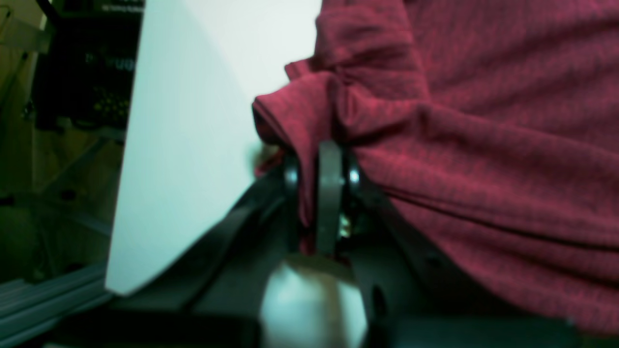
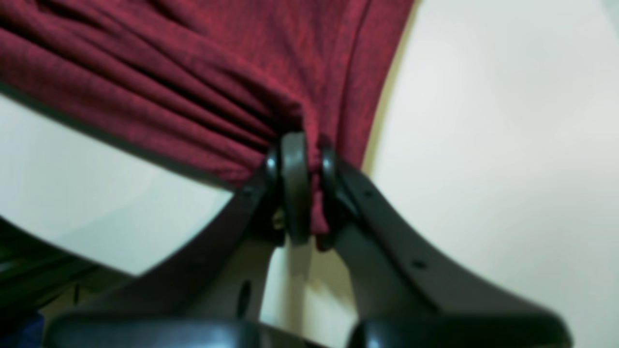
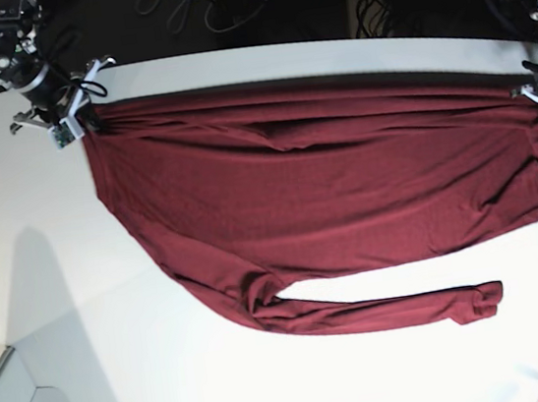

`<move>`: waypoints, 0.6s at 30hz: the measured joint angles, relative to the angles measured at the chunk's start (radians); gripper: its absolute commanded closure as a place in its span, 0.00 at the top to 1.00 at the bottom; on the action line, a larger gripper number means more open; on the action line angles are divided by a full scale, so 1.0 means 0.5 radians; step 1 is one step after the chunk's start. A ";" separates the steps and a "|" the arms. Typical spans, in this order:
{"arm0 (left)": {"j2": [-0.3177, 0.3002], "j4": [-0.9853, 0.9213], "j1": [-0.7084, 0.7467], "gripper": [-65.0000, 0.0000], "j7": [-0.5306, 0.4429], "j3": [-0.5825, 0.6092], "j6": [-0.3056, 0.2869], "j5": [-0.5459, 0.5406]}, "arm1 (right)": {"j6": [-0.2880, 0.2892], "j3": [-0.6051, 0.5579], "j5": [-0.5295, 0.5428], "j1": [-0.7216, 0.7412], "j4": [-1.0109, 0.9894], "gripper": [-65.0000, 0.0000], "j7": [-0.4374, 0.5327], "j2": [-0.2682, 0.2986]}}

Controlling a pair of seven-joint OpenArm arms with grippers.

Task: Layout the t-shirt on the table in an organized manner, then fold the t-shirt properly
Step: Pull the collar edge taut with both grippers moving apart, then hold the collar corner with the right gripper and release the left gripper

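Left pincer (image 1: 321, 176) and right pincer (image 2: 301, 166) each pinching t-shirt (image 3: 328, 193) edge, cloth stretched over table (image 3: 86, 314).

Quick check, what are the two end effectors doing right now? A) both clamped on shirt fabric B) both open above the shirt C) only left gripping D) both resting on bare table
A: the left end effector and right end effector each pinch bunched t-shirt fabric, holding it stretched over the table.

Base view: bright and even — the white tabletop (image 3: 274, 389) nearly washes out, with soft grey shadows at its left.
Edges: the tabletop rim bows.
Wrist views: soft focus throughout — near parts blurred, dim greenish cast.
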 measured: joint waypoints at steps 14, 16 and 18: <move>0.006 -0.007 0.016 0.09 -0.031 0.000 0.003 0.000 | 0.000 0.000 0.007 -0.011 0.002 0.00 0.000 -0.002; 0.006 -0.007 0.017 0.15 -0.031 0.000 0.004 0.002 | -0.001 0.005 0.007 -0.010 0.002 0.00 0.000 -0.004; 0.005 -0.007 0.016 0.19 -0.033 0.000 0.004 0.008 | 0.000 0.009 0.006 -0.010 0.002 0.00 0.000 -0.008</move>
